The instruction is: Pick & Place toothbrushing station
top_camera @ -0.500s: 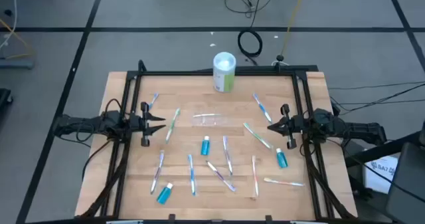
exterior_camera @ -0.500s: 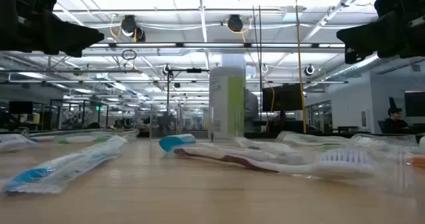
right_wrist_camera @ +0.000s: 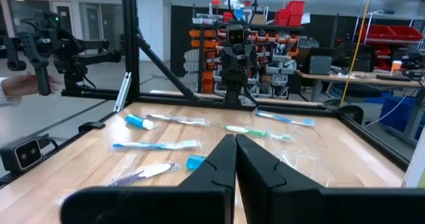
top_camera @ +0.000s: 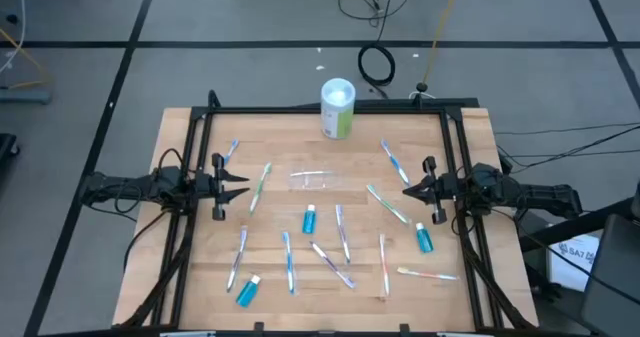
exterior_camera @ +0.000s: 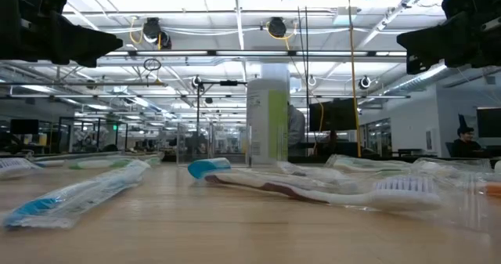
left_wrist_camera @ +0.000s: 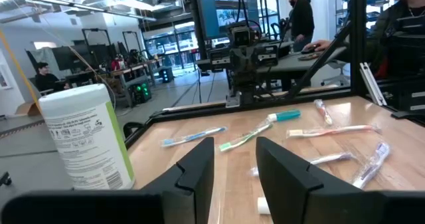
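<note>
Nothing picked yet. Left gripper hovering at left edge, fingers parted, empty. Right gripper at right edge, fingers pressed together, empty. Clear cup lying mid-table, far half; toothbrushes and blue tubes scattering around. Advice: stand cup upright first, then approach each brush across handle.

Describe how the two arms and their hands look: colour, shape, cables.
Both arms are matte black and slim, built of jointed segments with black cables looped along them. The left hand and the right hand each end in two dark, angular fingers tapering to wedge-like tips. No markings are legible on them.
</note>
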Action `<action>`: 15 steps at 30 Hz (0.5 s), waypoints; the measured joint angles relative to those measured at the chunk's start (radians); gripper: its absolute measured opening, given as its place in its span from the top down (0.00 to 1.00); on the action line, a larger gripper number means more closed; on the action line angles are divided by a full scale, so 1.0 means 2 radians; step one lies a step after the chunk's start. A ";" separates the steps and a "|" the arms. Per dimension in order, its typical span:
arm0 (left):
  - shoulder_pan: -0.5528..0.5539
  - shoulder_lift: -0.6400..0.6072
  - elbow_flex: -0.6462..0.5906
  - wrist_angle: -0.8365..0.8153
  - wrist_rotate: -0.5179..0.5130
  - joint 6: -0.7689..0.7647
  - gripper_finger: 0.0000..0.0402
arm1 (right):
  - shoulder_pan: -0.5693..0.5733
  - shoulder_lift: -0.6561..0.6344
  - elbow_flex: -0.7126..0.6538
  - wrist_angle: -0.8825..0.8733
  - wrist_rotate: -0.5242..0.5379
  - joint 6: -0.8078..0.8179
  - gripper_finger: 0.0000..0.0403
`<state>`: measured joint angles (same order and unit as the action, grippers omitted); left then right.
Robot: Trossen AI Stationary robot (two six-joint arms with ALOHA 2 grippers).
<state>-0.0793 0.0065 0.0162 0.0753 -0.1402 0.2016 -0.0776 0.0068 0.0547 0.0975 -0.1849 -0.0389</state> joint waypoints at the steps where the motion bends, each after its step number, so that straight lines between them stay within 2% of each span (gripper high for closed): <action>1: 0.000 0.000 0.000 0.000 0.000 0.000 0.71 | 0.000 0.000 0.000 0.002 0.000 0.000 0.99; 9: 0.000 0.000 0.000 0.002 0.000 -0.004 0.71 | 0.000 0.000 0.000 0.002 0.000 0.000 0.99; 15: 0.000 0.000 0.000 0.002 0.000 -0.055 0.71 | 0.000 0.000 0.000 0.002 0.000 0.000 0.99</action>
<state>-0.0793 0.0066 0.0159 0.0792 -0.1402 0.0924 -0.0776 0.0067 0.0544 0.1009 -0.1852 -0.0380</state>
